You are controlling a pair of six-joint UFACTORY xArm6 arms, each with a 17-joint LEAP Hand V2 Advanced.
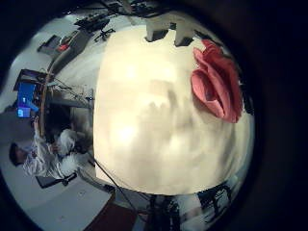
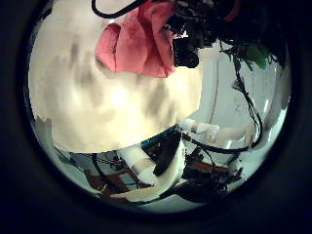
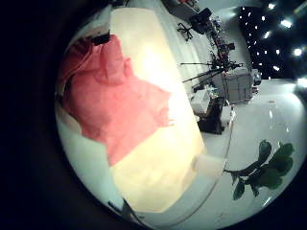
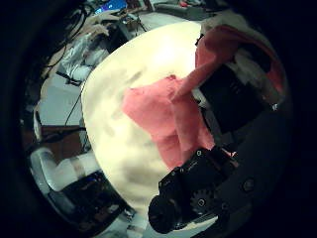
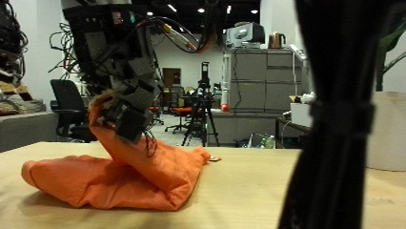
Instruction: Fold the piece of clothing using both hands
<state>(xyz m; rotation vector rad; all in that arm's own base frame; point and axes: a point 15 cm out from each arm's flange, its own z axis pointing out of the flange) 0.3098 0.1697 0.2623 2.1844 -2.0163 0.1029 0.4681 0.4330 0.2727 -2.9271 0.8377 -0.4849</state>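
Note:
A salmon-orange piece of clothing [image 5: 127,181] lies bunched on the light wooden table [image 5: 292,191]. One corner is drawn up off the table into my right hand [image 5: 123,110], whose fingers are curled on it. The right thumb side palm view has the cloth [image 4: 163,109] running up between that hand's black and white fingers [image 4: 233,94]. It also fills much of the right little finger side view [image 3: 106,91]. My left hand [image 2: 171,161] is high over the table, fingers relaxed, holding nothing. From it the cloth [image 2: 136,49] [image 1: 217,82] lies near the table's edge, under the right hand [image 2: 190,44].
A dark blurred upright [image 5: 336,114] stands close to the outside camera and hides part of the table. Behind the table are an office chair [image 5: 64,105], a tripod [image 5: 203,100] and a grey cabinet [image 5: 260,95]. Bare tabletop [image 1: 154,115] spreads beside the cloth.

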